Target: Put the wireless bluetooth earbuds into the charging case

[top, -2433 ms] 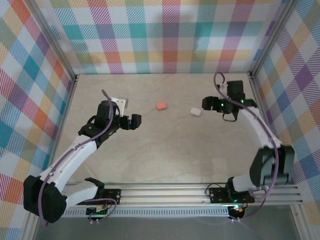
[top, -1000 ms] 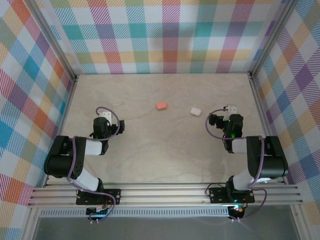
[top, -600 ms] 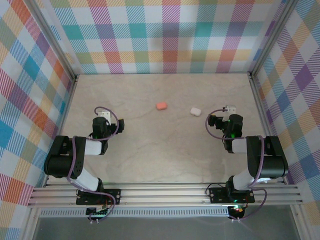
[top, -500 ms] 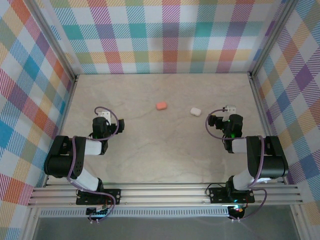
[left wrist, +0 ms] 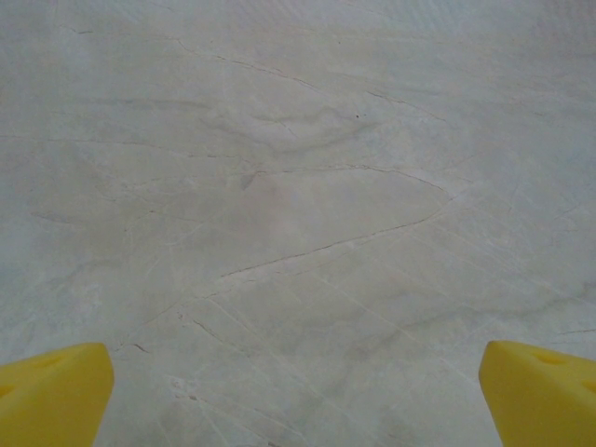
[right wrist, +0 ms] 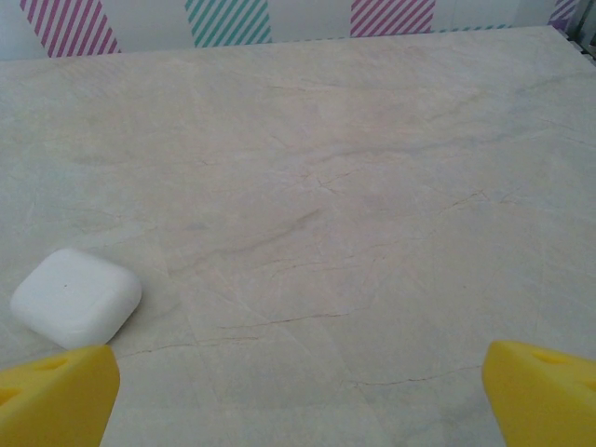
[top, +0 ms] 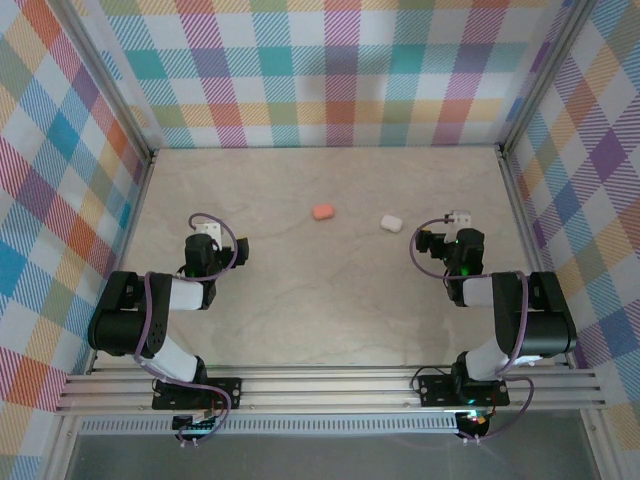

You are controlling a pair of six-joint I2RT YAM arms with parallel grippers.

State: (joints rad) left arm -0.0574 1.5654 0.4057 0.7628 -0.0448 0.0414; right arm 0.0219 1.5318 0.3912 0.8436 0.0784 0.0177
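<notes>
Right gripper [right wrist: 300,389] gapes empty near the white charging case [right wrist: 76,296], left gripper [left wrist: 298,389] likewise well to its left, salmon-pink case [top: 322,211] between: light, smooth, probably slippery pebbles, best pinched across the flanks.

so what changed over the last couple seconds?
Left tool and right tool retracted toward the near side and folded up; the right one backed away from the white charging case. Both open, holding nothing. White charging case and pink charging case haven't moved.
</notes>
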